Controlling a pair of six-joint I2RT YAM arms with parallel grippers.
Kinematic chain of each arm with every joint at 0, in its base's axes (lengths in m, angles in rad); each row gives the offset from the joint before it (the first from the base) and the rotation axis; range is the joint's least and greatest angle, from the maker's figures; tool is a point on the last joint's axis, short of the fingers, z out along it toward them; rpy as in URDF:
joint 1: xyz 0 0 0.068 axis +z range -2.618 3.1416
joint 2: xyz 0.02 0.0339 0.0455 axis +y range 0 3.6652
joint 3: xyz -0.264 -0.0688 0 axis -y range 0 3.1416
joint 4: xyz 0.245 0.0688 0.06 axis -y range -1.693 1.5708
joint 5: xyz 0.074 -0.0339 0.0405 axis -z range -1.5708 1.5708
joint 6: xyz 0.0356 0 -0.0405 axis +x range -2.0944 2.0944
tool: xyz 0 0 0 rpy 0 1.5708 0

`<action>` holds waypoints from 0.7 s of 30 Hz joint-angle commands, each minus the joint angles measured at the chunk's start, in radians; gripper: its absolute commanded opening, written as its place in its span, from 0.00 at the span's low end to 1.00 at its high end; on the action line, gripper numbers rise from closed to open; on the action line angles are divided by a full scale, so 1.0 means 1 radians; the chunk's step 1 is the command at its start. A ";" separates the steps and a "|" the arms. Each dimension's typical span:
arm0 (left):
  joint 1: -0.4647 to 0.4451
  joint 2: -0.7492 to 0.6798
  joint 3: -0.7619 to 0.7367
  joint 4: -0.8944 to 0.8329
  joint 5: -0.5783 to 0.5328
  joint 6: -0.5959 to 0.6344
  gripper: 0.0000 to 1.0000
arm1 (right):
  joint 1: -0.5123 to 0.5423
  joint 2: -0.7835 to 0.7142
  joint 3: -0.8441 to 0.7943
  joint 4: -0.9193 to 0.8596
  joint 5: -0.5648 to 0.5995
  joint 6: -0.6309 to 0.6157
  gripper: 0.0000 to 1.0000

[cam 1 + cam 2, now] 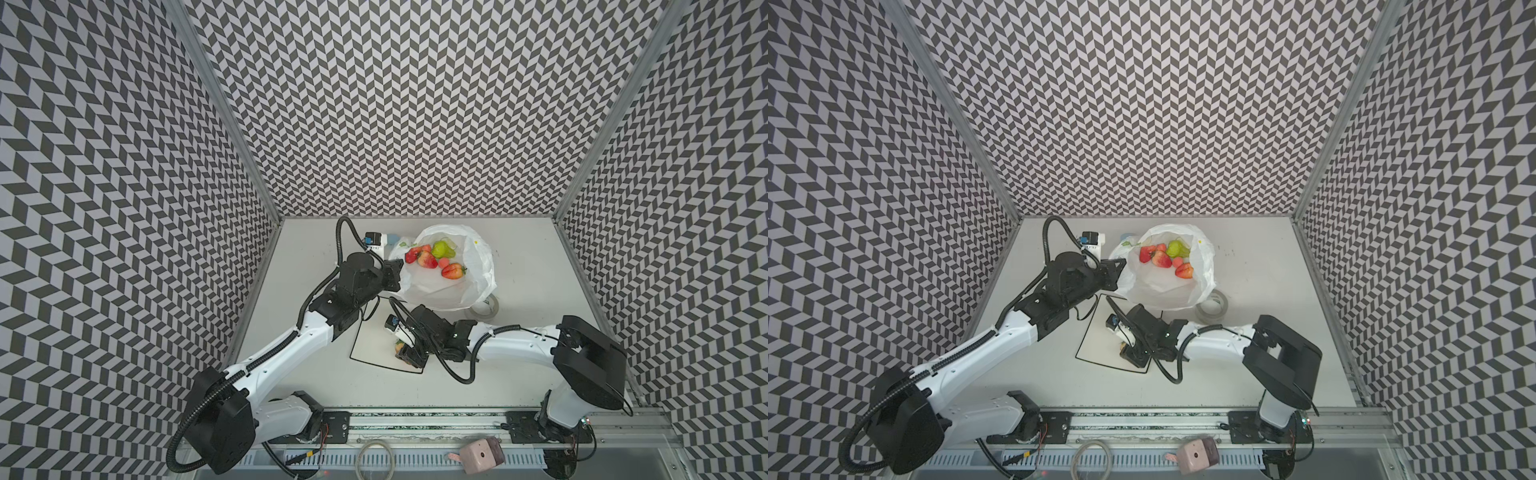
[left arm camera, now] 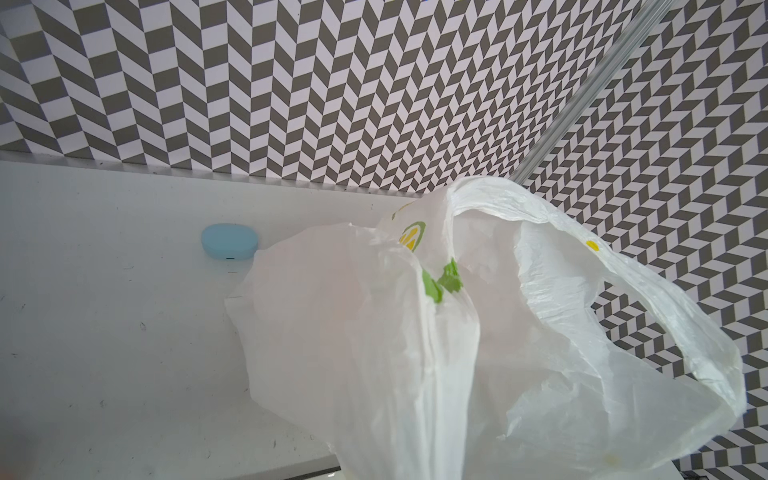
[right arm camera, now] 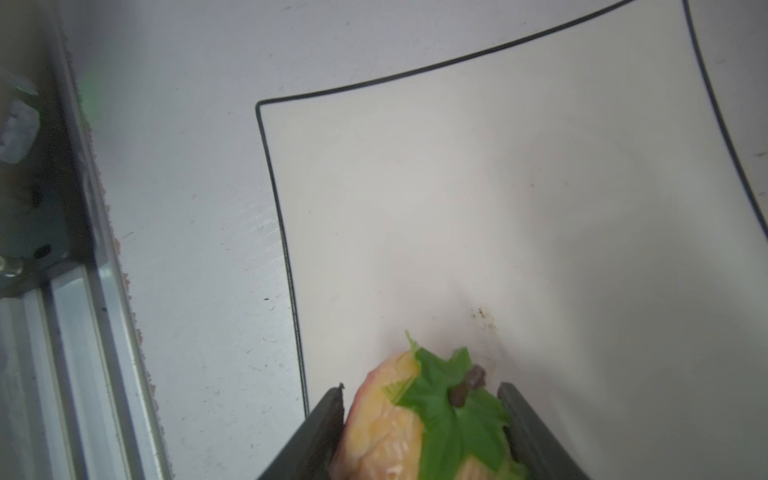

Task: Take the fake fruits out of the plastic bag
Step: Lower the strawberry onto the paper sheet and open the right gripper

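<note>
Fake fruits [image 1: 427,259] were seen in both top views inside the open plastic bag [image 1: 436,291], toward the back of the table [image 1: 519,353]. Red strawberries [image 1: 1160,259], a yellow-green pear [image 1: 441,249] and a small pinkish round fruit [image 1: 444,262] were heaped together there. None of these was shown by the left wrist view, where only the crinkled white film and its green and yellow printed marks were visible.

The bag's mouth was held up at its left rim by the left gripper [image 1: 392,272], whose jaws were clenched on the film. Its fingers were hidden from its own wrist camera.

One paler fruit [image 3: 386,424], with a green leafy top, was shown plainly only in the right wrist view. It was placed between the fingers of the right gripper [image 3: 420,390], at a corner of the black-rimmed white plate [image 3: 457,187]. Whether those jaws pressed on it or stood loose about it could not be told.

A tape roll [image 1: 486,309] was partly covered by the bag's near edge. A light-blue blob [image 2: 229,242] was seen clearly just left of the bag in the left wrist view.
</note>
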 commanded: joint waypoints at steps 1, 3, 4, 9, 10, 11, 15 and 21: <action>0.008 -0.021 -0.014 0.005 -0.006 0.007 0.00 | 0.004 -0.003 -0.002 0.023 0.031 0.015 0.62; 0.008 -0.019 -0.015 0.004 -0.005 0.007 0.00 | 0.003 -0.019 -0.004 0.026 0.032 0.019 0.65; 0.008 -0.019 -0.014 0.005 -0.006 0.007 0.00 | 0.003 -0.028 -0.008 0.029 0.030 0.022 0.67; 0.007 -0.025 -0.011 0.004 -0.016 0.008 0.00 | 0.004 -0.120 -0.016 0.030 0.011 0.042 0.74; 0.008 -0.027 -0.012 0.005 -0.018 0.008 0.00 | 0.003 -0.146 -0.021 0.031 0.007 0.042 0.76; 0.008 -0.028 -0.012 0.005 -0.019 0.008 0.00 | 0.004 -0.176 -0.027 0.035 0.003 0.043 0.76; 0.009 -0.029 -0.012 0.009 -0.019 0.008 0.00 | 0.005 -0.310 -0.053 0.043 -0.032 0.024 0.79; 0.008 -0.027 -0.018 0.015 -0.014 0.002 0.00 | 0.004 -0.522 -0.105 0.109 -0.027 0.017 0.77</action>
